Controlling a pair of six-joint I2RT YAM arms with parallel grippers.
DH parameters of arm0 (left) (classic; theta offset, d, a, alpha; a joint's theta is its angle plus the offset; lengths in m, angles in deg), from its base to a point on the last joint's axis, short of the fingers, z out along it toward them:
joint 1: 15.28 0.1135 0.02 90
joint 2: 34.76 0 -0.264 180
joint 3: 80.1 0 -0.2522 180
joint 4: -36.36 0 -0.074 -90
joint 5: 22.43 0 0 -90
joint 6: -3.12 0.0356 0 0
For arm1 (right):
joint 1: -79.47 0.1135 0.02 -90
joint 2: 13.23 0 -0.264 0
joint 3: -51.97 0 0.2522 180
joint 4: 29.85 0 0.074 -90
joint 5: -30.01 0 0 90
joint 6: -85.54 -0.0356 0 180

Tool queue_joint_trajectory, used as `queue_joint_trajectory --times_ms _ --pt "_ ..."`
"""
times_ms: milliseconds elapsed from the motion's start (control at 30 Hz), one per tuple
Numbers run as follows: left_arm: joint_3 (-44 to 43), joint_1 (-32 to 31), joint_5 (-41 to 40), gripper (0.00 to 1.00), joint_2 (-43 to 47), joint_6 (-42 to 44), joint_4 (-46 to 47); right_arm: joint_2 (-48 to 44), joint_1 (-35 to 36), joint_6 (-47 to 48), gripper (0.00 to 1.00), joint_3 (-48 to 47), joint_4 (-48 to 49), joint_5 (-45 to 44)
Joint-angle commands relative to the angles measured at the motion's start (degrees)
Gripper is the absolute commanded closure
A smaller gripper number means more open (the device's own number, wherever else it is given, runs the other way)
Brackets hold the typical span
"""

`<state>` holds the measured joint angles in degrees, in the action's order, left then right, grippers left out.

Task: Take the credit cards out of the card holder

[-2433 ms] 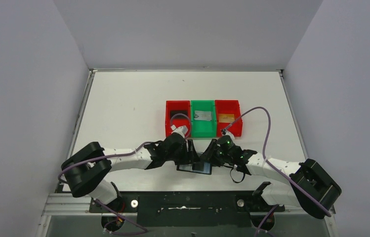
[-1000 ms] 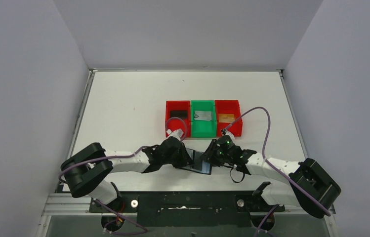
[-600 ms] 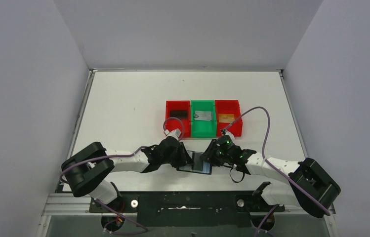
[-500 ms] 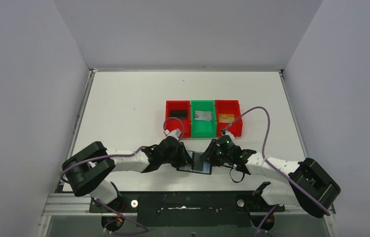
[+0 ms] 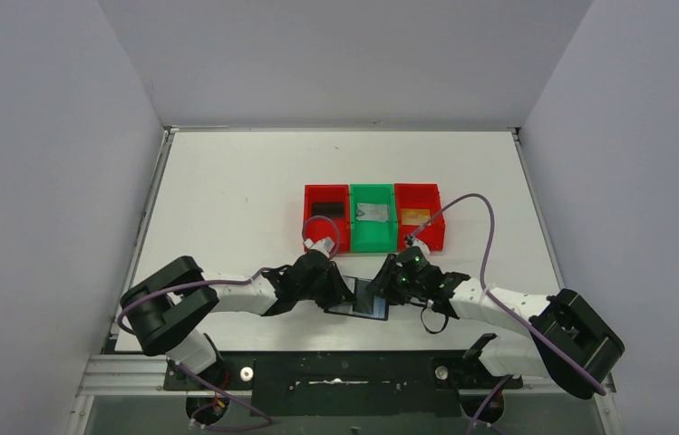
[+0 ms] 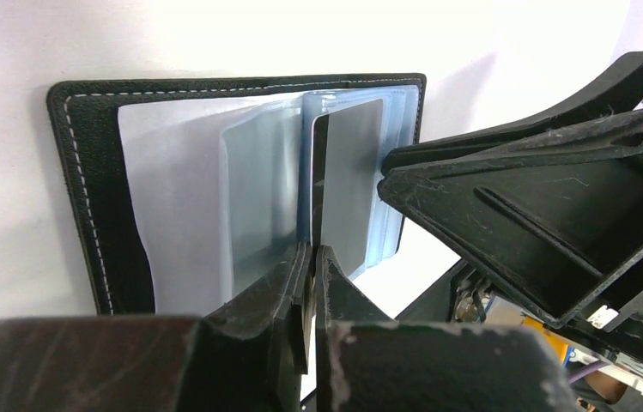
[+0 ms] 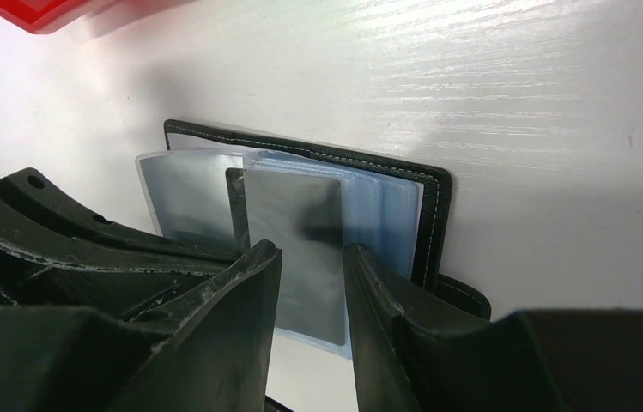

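The black card holder lies open near the table's front edge, its clear sleeves fanned. A grey credit card in a bluish sleeve stands up from the holder's middle. My left gripper is shut, pinching the near edge of that card and sleeve. From the other side, my right gripper stands part open, with a finger on either side of the same grey card. Its fingers are down on the holder. From above, both grippers crowd over the holder.
Three bins stand in a row just behind the holder: a red bin, a green bin and a second red bin. Each has a card lying in it. Purple cables loop above both wrists.
Since the oldest frame my left gripper has hardly shifted from its place at the holder's left side. In the last second the left gripper closes; the right gripper stays put.
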<state>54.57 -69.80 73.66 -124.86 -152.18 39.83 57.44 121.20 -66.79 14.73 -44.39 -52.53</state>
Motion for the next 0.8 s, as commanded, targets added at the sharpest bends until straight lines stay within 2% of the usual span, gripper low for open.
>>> queue_joint_trajectory --times_ms 0,300,767 --pt "-1.4 0.4 -2.3 1.00 2.1 1.8 -0.9 0.7 0.3 2.1 0.64 -1.1 -4.9 -4.5" --pt "-1.9 0.6 -6.1 1.00 5.0 3.6 -7.9 1.1 0.3 2.1 0.64 -1.3 -5.8 -4.8" --pt "-1.6 1.6 -5.3 0.97 6.3 4.4 -8.1 1.9 0.3 2.4 0.65 -1.3 -5.7 -4.5"
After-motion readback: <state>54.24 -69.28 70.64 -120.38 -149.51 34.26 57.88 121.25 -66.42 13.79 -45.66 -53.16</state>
